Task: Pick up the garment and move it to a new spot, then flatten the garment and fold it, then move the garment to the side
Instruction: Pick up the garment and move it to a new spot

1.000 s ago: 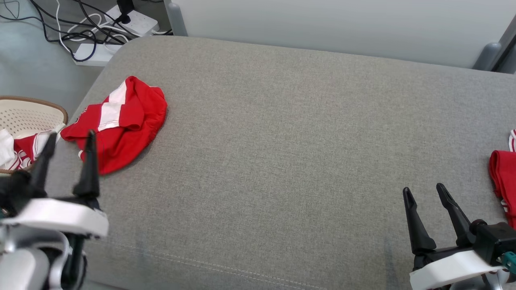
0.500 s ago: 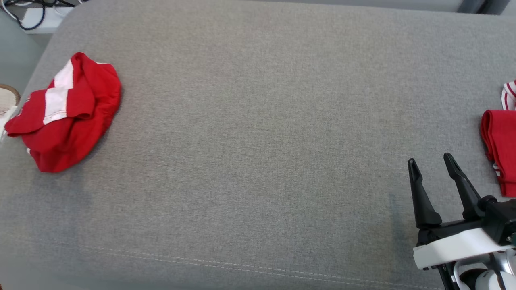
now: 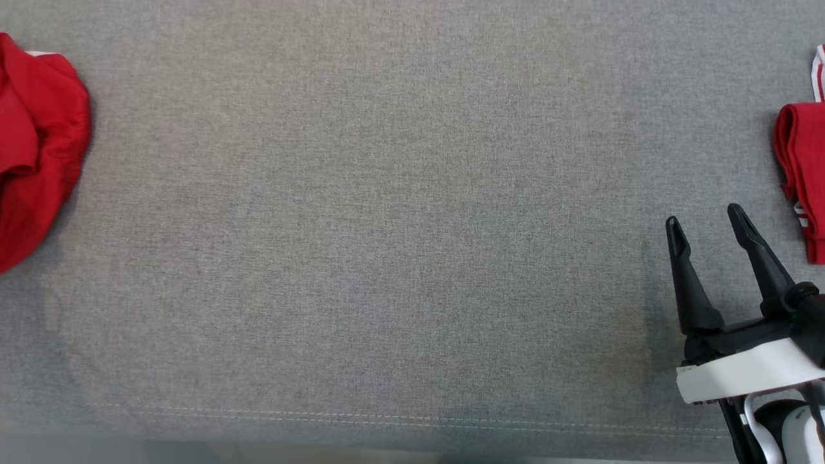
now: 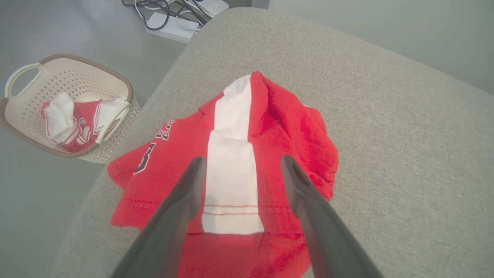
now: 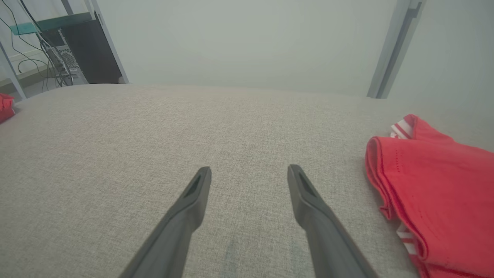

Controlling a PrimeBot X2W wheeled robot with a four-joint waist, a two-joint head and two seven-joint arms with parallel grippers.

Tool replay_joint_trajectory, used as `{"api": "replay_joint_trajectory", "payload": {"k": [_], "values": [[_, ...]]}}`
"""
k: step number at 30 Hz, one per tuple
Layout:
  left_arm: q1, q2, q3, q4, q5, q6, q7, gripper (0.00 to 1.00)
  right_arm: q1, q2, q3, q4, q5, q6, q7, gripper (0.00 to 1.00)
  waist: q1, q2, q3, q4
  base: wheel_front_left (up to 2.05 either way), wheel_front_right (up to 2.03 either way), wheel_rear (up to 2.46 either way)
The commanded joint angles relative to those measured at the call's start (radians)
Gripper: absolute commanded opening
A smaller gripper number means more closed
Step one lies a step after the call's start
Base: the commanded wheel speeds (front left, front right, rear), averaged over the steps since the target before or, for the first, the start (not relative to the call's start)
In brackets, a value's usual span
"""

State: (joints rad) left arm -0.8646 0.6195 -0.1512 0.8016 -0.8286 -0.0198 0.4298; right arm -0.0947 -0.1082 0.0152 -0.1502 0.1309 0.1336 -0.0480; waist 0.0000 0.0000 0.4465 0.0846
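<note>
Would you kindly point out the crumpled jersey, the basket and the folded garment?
crumpled jersey [image 4: 231, 170], left wrist view, on its white stripe
basket [image 4: 69, 81], left wrist view, on its perforated inner wall
folded garment [image 5: 436, 181], right wrist view, on its top layer

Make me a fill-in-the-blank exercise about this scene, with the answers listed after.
1. The crumpled red garment in front of the left gripper carries a broad ____ stripe.
2. The cream perforated plastic basket stands on the ____, beside the grey fabric cushion.
3. The right gripper has its jaws ____, holding nothing.
4. The folded red garment lies on that gripper's ____ side.
Answers: white; floor; open; right.
</note>
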Motion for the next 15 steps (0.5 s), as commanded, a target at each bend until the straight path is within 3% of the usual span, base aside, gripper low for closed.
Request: {"api": "replay_joint_trajectory", "payload": {"k": [1, 8, 9, 10, 12, 15], "values": [[-0.044, 0.078, 0.024, 0.005, 0.002, -0.017, 0.000, 1.00, -0.014, -0.015, 0.021, -0.040, -0.006, -0.003, 0.010, 1.00, 0.0000, 0.0000, 0.030, -0.009, 0.00, 0.00, 0.00], [-0.098, 0.078, 0.000, 0.128, 0.009, -0.056, 0.002, 1.00, -0.022, -0.023, 0.011, -0.082, -0.011, -0.003, 0.024, 1.00, 0.0000, 0.0000, 0.080, -0.012, 0.00, 0.00, 0.00], [-0.106, 0.075, -0.002, 0.146, 0.008, -0.060, 0.006, 0.84, -0.023, -0.024, 0.010, -0.085, -0.011, -0.003, 0.025, 1.00, 0.0000, 0.0000, 0.084, -0.011, 0.00, 0.00, 0.00], [-0.115, 0.073, -0.004, 0.162, 0.008, -0.063, 0.001, 0.50, -0.024, -0.024, 0.010, -0.088, -0.011, -0.003, 0.027, 1.00, 0.0000, 0.0000, 0.089, -0.011, 0.00, 0.00, 0.00], [-0.130, 0.068, -0.010, 0.193, 0.008, -0.072, 0.000, 0.00, -0.028, -0.024, 0.011, -0.091, -0.012, -0.003, 0.029, 1.00, 0.0000, 0.0000, 0.095, -0.010, 0.00, 0.00, 0.00], [-0.152, 0.068, -0.024, 0.235, 0.018, -0.080, -0.016, 0.00, -0.034, -0.021, 0.014, -0.096, -0.012, -0.003, 0.033, 1.00, 0.0000, 0.0000, 0.101, -0.012, 0.00, 0.00, 0.00]]}}
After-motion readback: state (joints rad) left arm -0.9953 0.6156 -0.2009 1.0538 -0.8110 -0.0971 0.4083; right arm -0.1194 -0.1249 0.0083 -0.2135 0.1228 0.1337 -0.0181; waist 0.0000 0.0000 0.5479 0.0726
